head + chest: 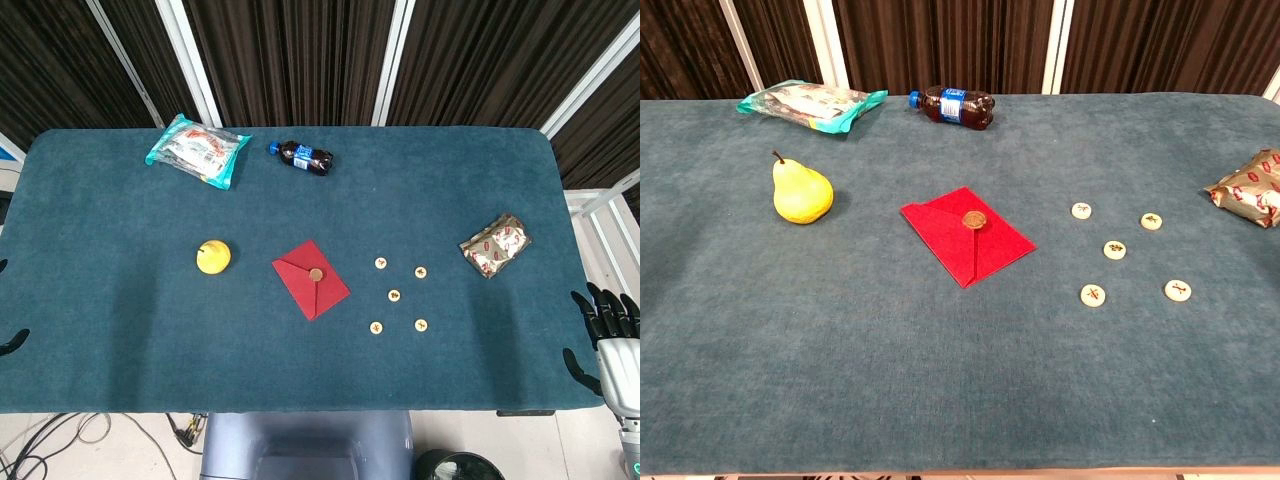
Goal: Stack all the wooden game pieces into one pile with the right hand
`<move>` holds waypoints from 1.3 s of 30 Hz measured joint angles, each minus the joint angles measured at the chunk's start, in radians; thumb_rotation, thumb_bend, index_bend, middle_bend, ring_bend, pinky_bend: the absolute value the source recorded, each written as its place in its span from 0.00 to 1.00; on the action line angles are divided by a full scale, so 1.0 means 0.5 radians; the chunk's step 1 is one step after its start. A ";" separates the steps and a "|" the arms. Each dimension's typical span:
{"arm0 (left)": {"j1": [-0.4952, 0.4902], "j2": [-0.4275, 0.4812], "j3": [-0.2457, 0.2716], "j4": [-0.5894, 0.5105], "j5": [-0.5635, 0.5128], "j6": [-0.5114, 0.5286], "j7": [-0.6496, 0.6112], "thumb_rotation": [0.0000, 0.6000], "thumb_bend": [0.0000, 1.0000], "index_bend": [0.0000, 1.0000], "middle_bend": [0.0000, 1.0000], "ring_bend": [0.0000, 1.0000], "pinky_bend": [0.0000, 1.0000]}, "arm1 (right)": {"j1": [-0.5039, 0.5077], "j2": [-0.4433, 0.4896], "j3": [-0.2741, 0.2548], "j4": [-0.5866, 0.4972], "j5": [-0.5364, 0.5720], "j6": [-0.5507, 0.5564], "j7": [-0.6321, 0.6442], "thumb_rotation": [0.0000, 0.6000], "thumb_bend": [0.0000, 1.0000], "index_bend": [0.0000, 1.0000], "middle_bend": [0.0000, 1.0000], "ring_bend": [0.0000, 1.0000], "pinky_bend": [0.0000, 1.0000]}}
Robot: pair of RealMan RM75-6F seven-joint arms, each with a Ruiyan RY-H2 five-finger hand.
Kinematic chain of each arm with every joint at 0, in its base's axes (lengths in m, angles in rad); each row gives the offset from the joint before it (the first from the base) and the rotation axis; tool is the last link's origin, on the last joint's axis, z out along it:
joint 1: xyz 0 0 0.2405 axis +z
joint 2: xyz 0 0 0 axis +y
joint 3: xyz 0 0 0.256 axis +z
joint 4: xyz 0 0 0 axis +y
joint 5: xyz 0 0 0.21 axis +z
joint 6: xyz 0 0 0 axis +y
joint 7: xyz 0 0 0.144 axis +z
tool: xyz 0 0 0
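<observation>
Fingers [600, 300] of our right hand [612, 345] are spread, holding nothing, off the desk's [450, 180] right near edge. Five wooden game pieces [394, 295] lie apart, unstacked, right of the red envelope [311, 279]. Our left hand [12, 342] barely shows; its fingers we cannot tell.

bench [120, 330]: covered in dark teal cloth, carrying everything below
pear [800, 192]: yellow, standing upright with its stem up, on the left part of the bench
red envelope [968, 234]: lies flat near the middle, flap closed with a round gold seal
cola bottle [952, 107]: small, lying on its side near the far edge, blue cap and label
teal snack bag [812, 104]: lies flat at the far left, well apart from the pear
red-and-white packet [496, 243]: crinkled, lying at the right side
curtain [300, 60]: dark, pleated, with white frame bars behind the bench
</observation>
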 measured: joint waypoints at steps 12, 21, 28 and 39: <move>0.008 0.006 -0.012 -0.005 -0.012 -0.002 -0.037 1.00 0.14 0.08 0.01 0.00 0.00 | 0.002 -0.005 -0.003 -0.027 0.043 -0.041 0.028 1.00 0.42 0.11 0.00 0.00 0.03; 0.015 0.006 -0.013 -0.015 -0.001 0.007 -0.047 1.00 0.14 0.08 0.01 0.00 0.00 | -0.015 0.028 0.012 -0.062 0.093 -0.034 0.139 1.00 0.42 0.11 0.00 0.00 0.03; 0.019 0.005 -0.016 -0.019 0.001 0.013 -0.060 1.00 0.14 0.08 0.01 0.00 0.00 | -0.015 0.042 0.004 -0.089 0.111 -0.075 0.193 1.00 0.42 0.11 0.00 0.00 0.03; 0.023 0.010 -0.026 -0.029 -0.017 0.000 -0.101 1.00 0.14 0.08 0.01 0.00 0.00 | 0.140 0.173 -0.018 -0.268 0.163 -0.458 0.231 1.00 0.42 0.15 0.00 0.00 0.02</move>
